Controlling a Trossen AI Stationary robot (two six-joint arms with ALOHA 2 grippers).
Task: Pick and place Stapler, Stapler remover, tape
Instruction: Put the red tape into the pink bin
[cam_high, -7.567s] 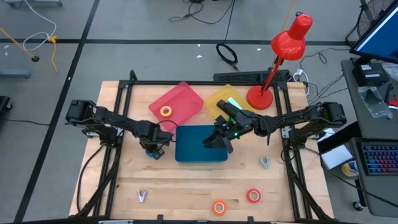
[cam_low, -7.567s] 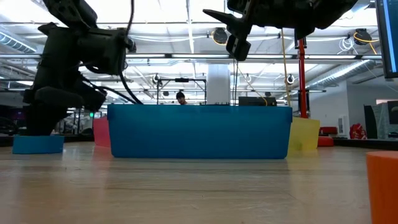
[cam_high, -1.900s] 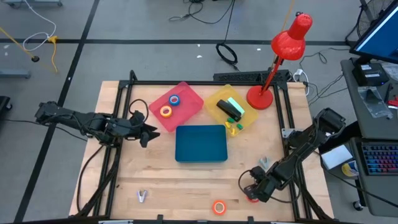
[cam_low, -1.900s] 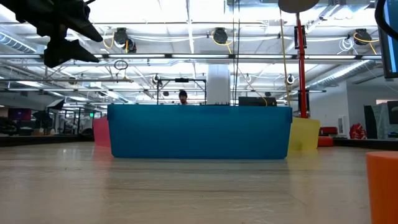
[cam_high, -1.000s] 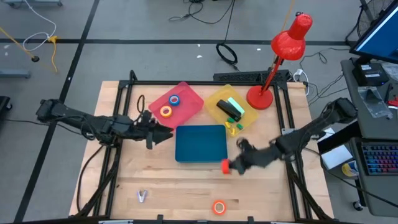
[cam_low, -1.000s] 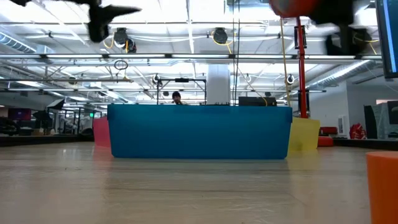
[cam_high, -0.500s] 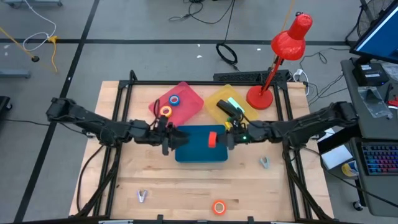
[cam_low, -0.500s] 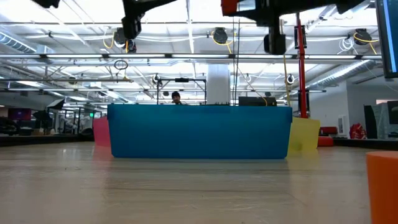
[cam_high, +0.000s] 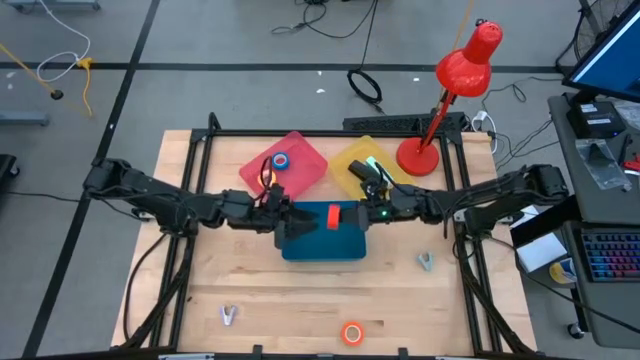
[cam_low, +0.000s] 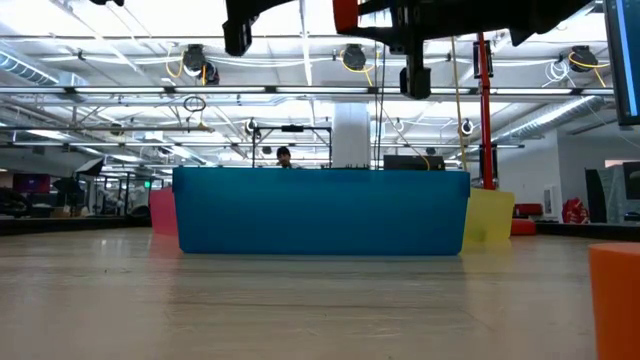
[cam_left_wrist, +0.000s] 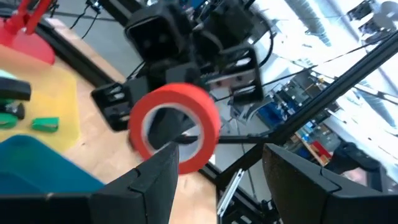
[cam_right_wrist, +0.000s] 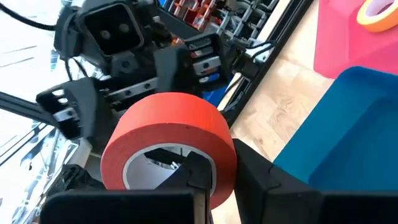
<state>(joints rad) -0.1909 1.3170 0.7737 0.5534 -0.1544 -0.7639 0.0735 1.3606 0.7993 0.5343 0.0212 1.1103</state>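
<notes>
No text, label, brand, number or sign can be read in any of the four views. The things on the counter show plain coloured surfaces with no print that can be made out. The signs and screens in the room behind it are too small and blurred to read.
</notes>
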